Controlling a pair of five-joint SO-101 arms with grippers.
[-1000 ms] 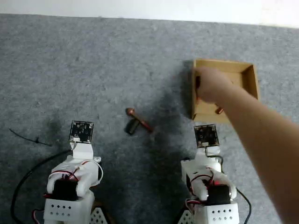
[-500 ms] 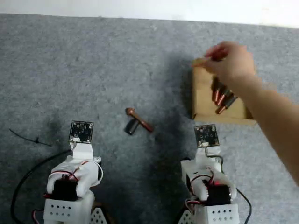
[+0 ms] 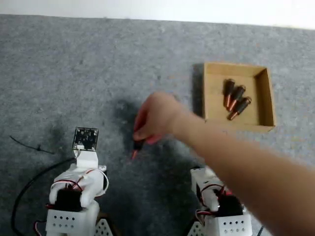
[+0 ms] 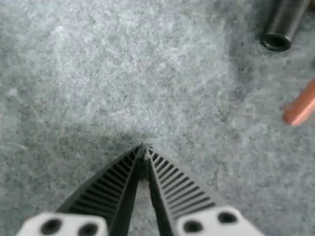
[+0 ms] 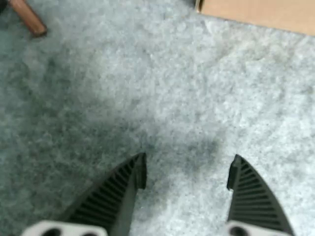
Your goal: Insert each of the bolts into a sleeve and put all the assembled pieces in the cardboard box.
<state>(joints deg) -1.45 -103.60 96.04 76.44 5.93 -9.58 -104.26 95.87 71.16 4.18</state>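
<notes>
The cardboard box point(image 3: 238, 115) sits at the right on the grey carpet, with three assembled pieces point(image 3: 235, 101) lying inside it. A person's hand point(image 3: 157, 118) is over the loose parts at mid-table; a dark sleeve end point(image 3: 139, 144) and a copper bolt tip point(image 3: 134, 154) stick out below the fingers. In the left wrist view the black sleeve point(image 4: 280, 24) and copper bolt point(image 4: 300, 105) lie ahead of my left gripper point(image 4: 143, 150), which is shut and empty. My right gripper point(image 5: 188, 167) is open over bare carpet, with a bolt end point(image 5: 27, 17) and the box edge point(image 5: 256, 12) beyond it.
The person's forearm point(image 3: 246, 172) crosses above the right arm's base point(image 3: 219, 211). The left arm point(image 3: 78, 182) rests at the near left. A thin black cable point(image 3: 29, 145) lies on the carpet at the left.
The person's hand left the box, leaving three pieces in it, and moved to the bolt and sleeve at mid-table. Neither arm has moved.
</notes>
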